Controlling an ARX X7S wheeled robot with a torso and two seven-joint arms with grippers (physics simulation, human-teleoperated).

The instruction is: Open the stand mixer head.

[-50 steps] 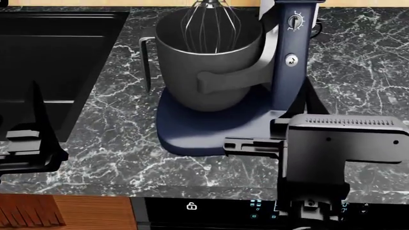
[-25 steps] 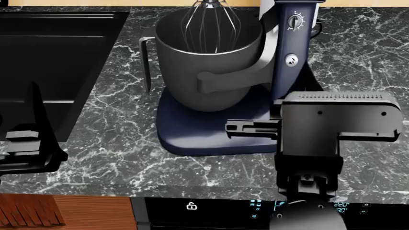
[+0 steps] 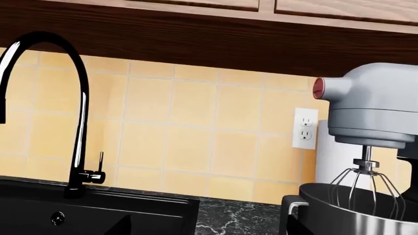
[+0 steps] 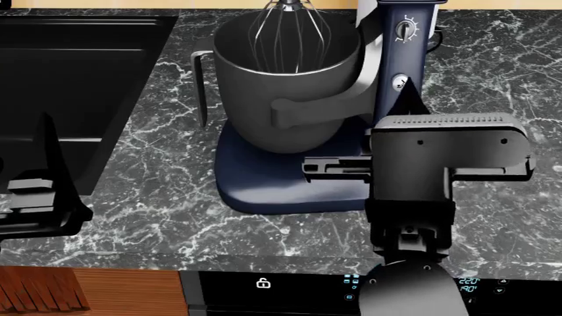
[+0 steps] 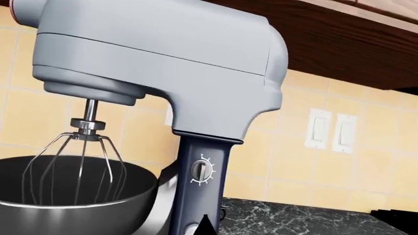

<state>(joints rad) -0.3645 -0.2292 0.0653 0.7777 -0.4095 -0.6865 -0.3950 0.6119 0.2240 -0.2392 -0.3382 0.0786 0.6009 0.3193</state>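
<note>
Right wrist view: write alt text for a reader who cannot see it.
A stand mixer's pale grey head sits lowered on a navy-blue column with a silver dial knob, its wire whisk hanging into a grey metal bowl. Behind are yellow wall tiles, white wall switches, and a dark marble counter.

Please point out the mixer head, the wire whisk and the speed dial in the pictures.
mixer head (image 5: 163, 54), right wrist view, on its pale grey side.
wire whisk (image 5: 78, 166), right wrist view, on its wires.
speed dial (image 5: 201, 170), right wrist view, on the knob.
</note>
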